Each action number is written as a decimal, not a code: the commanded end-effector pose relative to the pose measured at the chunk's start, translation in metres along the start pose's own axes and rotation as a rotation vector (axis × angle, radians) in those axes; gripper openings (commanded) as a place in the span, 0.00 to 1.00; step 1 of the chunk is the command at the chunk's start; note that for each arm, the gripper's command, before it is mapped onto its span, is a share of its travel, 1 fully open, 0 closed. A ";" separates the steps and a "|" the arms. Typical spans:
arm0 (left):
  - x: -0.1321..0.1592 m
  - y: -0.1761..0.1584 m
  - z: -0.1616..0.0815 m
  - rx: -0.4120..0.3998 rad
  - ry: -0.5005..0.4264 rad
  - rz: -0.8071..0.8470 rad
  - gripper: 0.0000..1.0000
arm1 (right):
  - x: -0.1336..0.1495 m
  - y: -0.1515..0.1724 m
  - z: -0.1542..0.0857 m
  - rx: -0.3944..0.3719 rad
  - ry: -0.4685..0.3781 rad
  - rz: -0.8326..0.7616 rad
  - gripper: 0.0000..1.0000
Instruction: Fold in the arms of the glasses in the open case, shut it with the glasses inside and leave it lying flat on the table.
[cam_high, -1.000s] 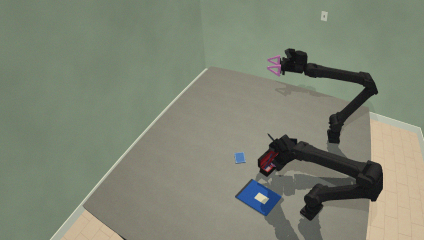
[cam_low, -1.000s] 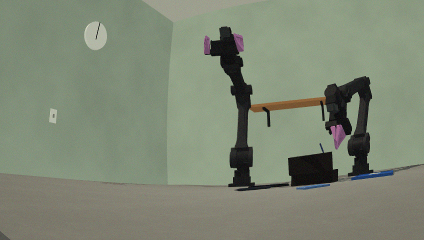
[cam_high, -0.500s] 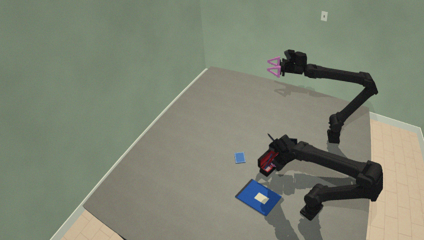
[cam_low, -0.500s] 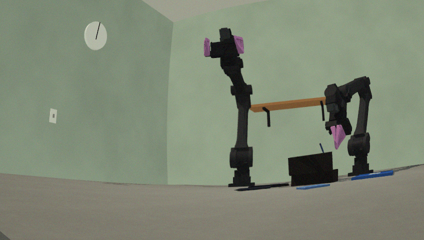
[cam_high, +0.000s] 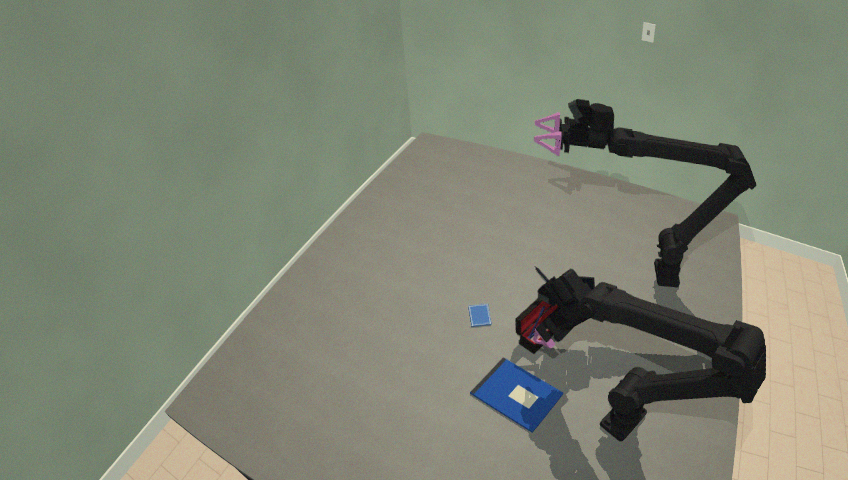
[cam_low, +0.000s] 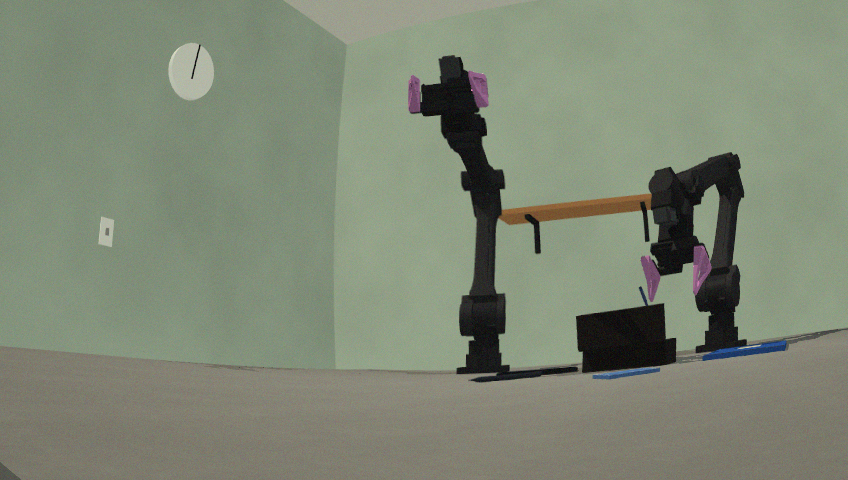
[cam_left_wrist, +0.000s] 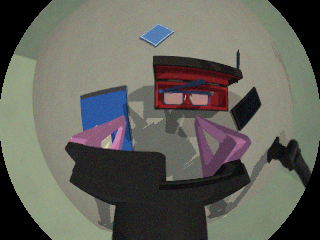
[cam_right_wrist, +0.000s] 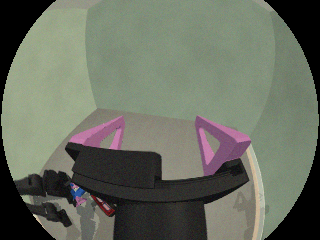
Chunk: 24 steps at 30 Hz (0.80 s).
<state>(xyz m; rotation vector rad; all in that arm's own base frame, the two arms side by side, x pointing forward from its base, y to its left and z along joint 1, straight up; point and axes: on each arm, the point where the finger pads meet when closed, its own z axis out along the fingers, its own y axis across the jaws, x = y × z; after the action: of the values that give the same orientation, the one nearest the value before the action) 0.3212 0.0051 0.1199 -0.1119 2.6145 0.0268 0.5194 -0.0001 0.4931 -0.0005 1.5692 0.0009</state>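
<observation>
The black case (cam_low: 621, 343) (cam_left_wrist: 220, 102) stands open on the table, its red-lined lid raised. The glasses (cam_left_wrist: 173, 98) lie inside, with pinkish lenses and a dark blue frame. One glasses arm (cam_left_wrist: 187, 86) (cam_low: 643, 295) slants up from the hinge at the left in the left wrist view, and its end shows above the lid in the exterior view. The other arm cannot be made out clearly. My left gripper (cam_low: 674, 296) (cam_left_wrist: 160, 119) is open and empty, above and in front of the case. My right gripper (cam_high: 535, 131) (cam_low: 447, 92) (cam_right_wrist: 159, 119) is open and empty, high up and far from the case.
A blue book (cam_high: 493, 385) (cam_left_wrist: 104, 107) with a pale label lies beside the case. A small blue square (cam_high: 479, 315) (cam_left_wrist: 157, 35) lies behind it. A flat black object (cam_left_wrist: 246, 109) and a dark pen (cam_high: 540, 274) (cam_left_wrist: 238, 61) lie on its other side.
</observation>
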 end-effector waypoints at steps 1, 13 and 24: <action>-0.013 -0.003 -0.006 0.006 -0.042 -0.005 0.96 | -0.018 0.000 -0.001 0.000 -0.030 0.002 1.00; -0.024 0.004 -0.003 0.034 0.038 0.204 0.96 | -0.010 -0.001 -0.001 0.002 -0.015 0.004 1.00; -0.023 0.008 0.006 0.101 0.107 0.366 0.96 | -0.010 -0.001 -0.001 0.002 -0.015 0.004 1.00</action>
<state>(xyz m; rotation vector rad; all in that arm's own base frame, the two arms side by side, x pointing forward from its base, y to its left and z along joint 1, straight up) 0.3259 0.0091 0.1087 0.2882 2.7238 -0.0006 0.5194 -0.0001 0.4925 -0.0005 1.5704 0.0009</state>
